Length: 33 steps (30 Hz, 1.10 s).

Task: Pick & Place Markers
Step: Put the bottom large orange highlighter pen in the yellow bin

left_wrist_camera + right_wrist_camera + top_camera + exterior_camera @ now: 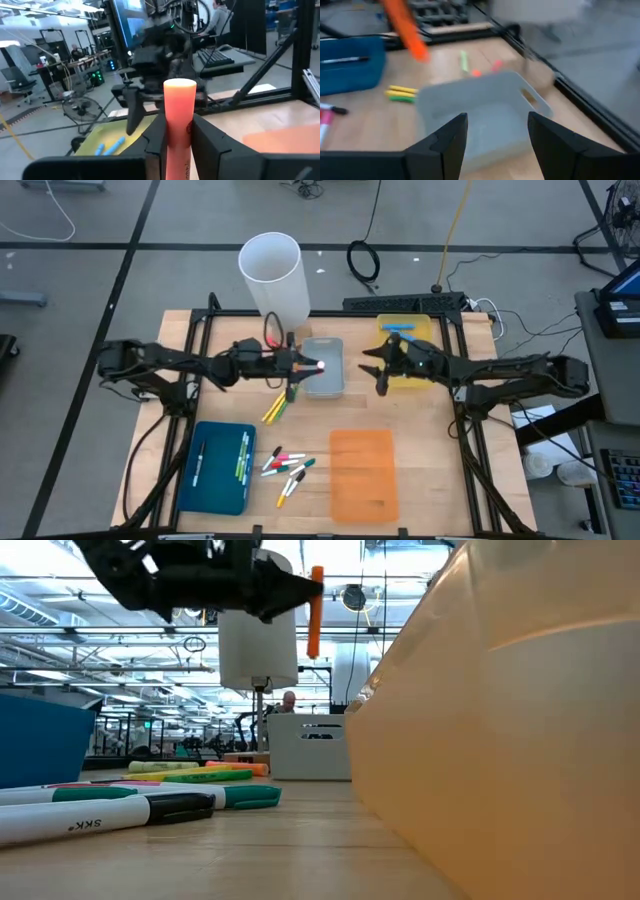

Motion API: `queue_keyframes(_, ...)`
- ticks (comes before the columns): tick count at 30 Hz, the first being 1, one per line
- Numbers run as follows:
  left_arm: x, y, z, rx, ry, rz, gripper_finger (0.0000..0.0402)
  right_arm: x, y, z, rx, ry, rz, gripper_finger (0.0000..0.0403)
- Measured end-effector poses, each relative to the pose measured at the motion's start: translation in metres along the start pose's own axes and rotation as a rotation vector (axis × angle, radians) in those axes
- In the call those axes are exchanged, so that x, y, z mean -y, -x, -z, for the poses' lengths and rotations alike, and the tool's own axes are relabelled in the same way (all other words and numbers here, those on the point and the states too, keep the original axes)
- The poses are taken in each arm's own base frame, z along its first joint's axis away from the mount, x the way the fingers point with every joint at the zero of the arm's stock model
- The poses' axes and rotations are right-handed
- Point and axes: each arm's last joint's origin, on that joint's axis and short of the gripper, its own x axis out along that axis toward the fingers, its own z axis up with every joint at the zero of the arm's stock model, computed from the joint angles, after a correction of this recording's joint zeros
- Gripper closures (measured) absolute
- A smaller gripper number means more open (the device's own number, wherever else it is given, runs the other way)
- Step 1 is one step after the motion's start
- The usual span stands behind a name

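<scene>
Left gripper: the left gripper point(300, 366) is clamped on an orange marker point(316, 610), held upright and well clear of the table.
Held marker's place: it hangs over the left side of the grey bin point(323, 367), between the fingertips, judging from the high view; it has not been let go.
Right gripper: the right gripper point(497, 132) stands with its fingers spread and nothing between them, just beside the grey bin on the side away from the left arm, facing into it.
Bin contents: from the right wrist view the grey bin looks empty, though part of its floor is hidden.
Already sorted: blue markers point(399, 328) lie in the yellow tray point(425, 327) behind the right gripper; a few thin pens lie in the blue tray point(214, 468).
Still loose: yellow and green markers point(275, 409) lie on the table just below the left gripper, and a cluster of white-bodied markers point(287, 465) sits between the blue tray and the orange tray point(363, 475).
Progress: judged early to middle; one marker is in transit and most remain on the table.
</scene>
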Motion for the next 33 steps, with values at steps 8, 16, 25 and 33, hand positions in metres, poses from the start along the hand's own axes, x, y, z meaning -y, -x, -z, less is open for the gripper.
queue_keyframes(8, 0.004, -0.038, 0.009, 0.001, -0.015, 0.108, 0.0339, -0.038, -0.021, 0.003, 0.144, 0.177, -0.21, 0.0206)
queue_keyframes(16, 0.001, -0.047, 0.01, 0.002, -0.02, 0.111, 0.0338, -0.052, -0.028, 0.001, 0.257, 0.182, -0.27, 0.0206)
queue_keyframes(25, 0.006, -0.056, -0.004, 0.029, 0.013, 0.225, 0.0338, -0.058, -0.041, 0.006, 0.273, 0.184, -0.349, 0.0206)
queue_keyframes(33, 0.02, -0.057, -0.001, -0.023, 0.01, 0.288, 0.0338, -0.061, -0.047, 0.005, 0.271, 0.186, -0.362, 0.0233)
